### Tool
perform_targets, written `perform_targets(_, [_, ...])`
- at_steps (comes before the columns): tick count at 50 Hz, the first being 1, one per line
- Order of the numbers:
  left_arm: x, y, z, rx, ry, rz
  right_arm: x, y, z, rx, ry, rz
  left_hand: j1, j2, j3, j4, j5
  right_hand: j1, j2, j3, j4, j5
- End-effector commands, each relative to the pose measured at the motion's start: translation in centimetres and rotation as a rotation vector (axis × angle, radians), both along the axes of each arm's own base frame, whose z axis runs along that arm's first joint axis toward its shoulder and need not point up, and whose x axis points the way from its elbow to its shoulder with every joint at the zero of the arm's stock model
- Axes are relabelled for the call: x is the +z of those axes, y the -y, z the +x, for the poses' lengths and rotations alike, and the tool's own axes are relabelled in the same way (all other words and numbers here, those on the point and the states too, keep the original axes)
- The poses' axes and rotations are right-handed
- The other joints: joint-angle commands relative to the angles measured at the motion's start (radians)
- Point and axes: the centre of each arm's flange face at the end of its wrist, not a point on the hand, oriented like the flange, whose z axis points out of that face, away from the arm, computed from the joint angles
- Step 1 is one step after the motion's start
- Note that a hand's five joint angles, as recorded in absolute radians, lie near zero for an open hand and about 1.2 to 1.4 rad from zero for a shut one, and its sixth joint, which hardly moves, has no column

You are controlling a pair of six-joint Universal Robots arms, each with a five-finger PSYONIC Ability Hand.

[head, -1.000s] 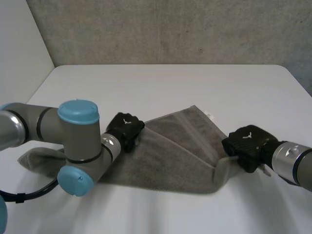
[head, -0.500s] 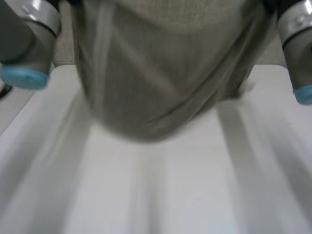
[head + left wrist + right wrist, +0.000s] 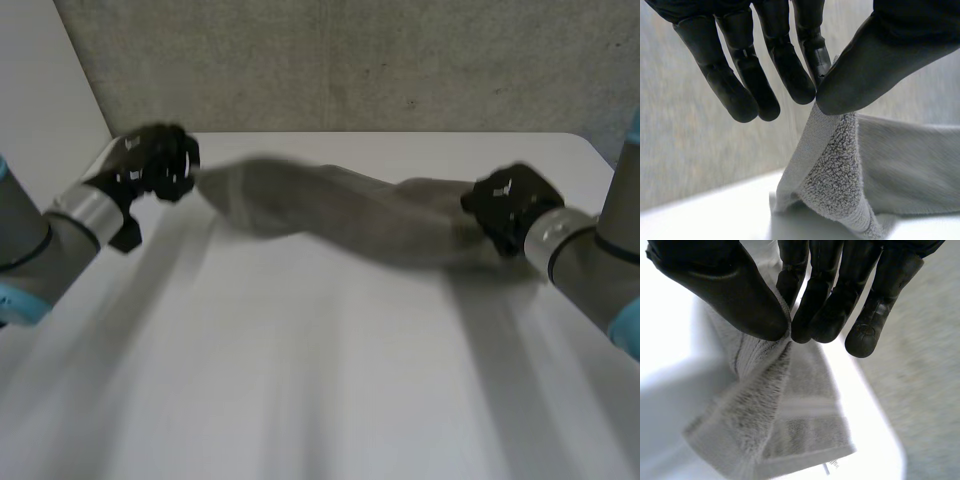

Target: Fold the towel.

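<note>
Towel [image 3: 350, 212]: grey terry, strung between both hands, low over far side of white table [image 3: 300, 380].
Left hand [image 3: 155, 168]: thumb and fingertip pinch one end.
Right hand [image 3: 512, 205]: same pinch, other end.
Handling: probably light, limp, sags; grip at corners.

Bright, even, diffuse light

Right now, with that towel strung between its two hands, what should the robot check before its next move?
1. Thumb and finger of the left hand pinch the towel: ok.
2. The right hand pinches it too: ok.
3. The towel hangs stretched between both hands: ok.
4. The towel is spread flat, without a twist: no, it is bunched.
5. Matching corners are held: cannot tell.
</note>
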Motion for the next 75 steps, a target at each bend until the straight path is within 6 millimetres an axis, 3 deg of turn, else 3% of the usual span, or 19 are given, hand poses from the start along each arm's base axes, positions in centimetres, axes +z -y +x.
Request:
perform_targets(1, [-3.4, -1.0, 2.6, 0.031, 0.143, 0.049, -2.1, -1.0, -1.7, -0.005, -0.011, 0.107, -0.064, -0.125, -0.149, -0.122, -0.258, 0.055, 0.046, 0.039, 0.046, 0.05])
perform_targets(4, [-3.1, -1.4, 3.5, 0.051, 0.173, 0.043, -1.1, -1.6, -2.3, 0.007, 0.01, 0.094, -0.064, -0.125, -0.149, -0.122, -0.258, 0.055, 0.046, 0.039, 0.046, 0.05])
perform_targets(6, [-1.5, -1.8, 4.4, 0.075, 0.173, 0.023, -0.2, -2.4, -2.6, 0.02, 0.027, 0.078, -0.064, -0.125, -0.149, -0.122, -0.258, 0.055, 0.046, 0.039, 0.046, 0.05])
perform_targets(9, [-0.7, -1.8, 5.1, 0.095, 0.172, 0.008, 0.2, -2.6, -2.9, 0.014, 0.031, 0.07, -0.064, -0.125, -0.149, -0.122, -0.258, 0.055, 0.046, 0.039, 0.046, 0.05])
perform_targets(14, [3.4, -2.4, 7.4, 0.155, 0.16, -0.088, 3.8, -4.2, -4.3, -0.012, 0.043, -0.002, -0.064, -0.125, -0.149, -0.122, -0.258, 0.055, 0.046, 0.039, 0.046, 0.05])
perform_targets(22, [6.3, -4.1, 9.3, 0.166, 0.074, -0.098, 6.6, -5.7, -6.4, -0.035, 0.052, 0.032, -0.064, -0.125, -0.149, -0.122, -0.258, 0.055, 0.046, 0.039, 0.046, 0.05])
perform_targets(28, [6.6, -5.6, 9.4, 0.142, 0.042, -0.086, 7.7, -6.0, -7.1, 0.012, 0.072, 0.039, -0.064, -0.125, -0.149, -0.122, -0.258, 0.055, 0.046, 0.039, 0.046, 0.05])
perform_targets(37, [6.3, -5.7, 9.7, 0.162, 0.041, -0.067, 8.6, -4.7, -8.5, -0.012, 0.072, 0.014, -0.064, -0.125, -0.149, -0.122, -0.258, 0.055, 0.046, 0.039, 0.046, 0.05])
perform_targets(42, [5.2, -5.2, 9.7, 0.158, 0.042, -0.037, 6.9, -3.5, -8.2, 0.004, 0.051, 0.067, -0.064, -0.125, -0.149, -0.122, -0.258, 0.055, 0.046, 0.039, 0.046, 0.05])
perform_targets(44, [3.2, -4.5, 9.1, 0.136, 0.035, 0.027, 4.8, -1.8, -8.0, 0.015, 0.033, 0.135, -0.064, -0.125, -0.149, -0.122, -0.258, 0.055, 0.046, 0.039, 0.046, 0.05])
perform_targets(45, [3.2, -4.5, 9.1, 0.135, 0.035, 0.027, 4.8, -1.8, -7.9, 0.015, 0.033, 0.135, -0.064, -0.125, -0.149, -0.122, -0.258, 0.055, 0.046, 0.039, 0.046, 0.05])
perform_targets(50, [0.0, -2.3, 7.2, 0.144, 0.038, 0.115, 1.9, 0.2, -5.7, 0.075, 0.025, 0.204, -0.064, -0.125, -0.149, -0.122, -0.258, 0.055, 0.046, 0.039, 0.046, 0.05])
perform_targets(56, [-2.0, -0.4, 5.9, 0.186, 0.075, 0.143, -0.1, 2.5, -4.4, 0.073, 0.002, 0.199, -0.064, -0.125, -0.149, -0.122, -0.258, 0.055, 0.046, 0.039, 0.046, 0.05])
perform_targets(66, [-5.0, 3.3, 3.6, 0.195, 0.185, 0.095, -3.3, 7.3, -1.3, 0.063, -0.002, 0.022, -0.064, -0.125, -0.149, -0.122, -0.258, 0.055, 0.046, 0.039, 0.046, 0.05])
perform_targets(75, [-6.0, 5.6, 2.5, 0.255, 0.191, 0.055, -5.1, 10.5, 0.5, 0.037, 0.019, -0.156, -0.064, -0.125, -0.149, -0.122, -0.258, 0.055, 0.046, 0.039, 0.046, 0.05])
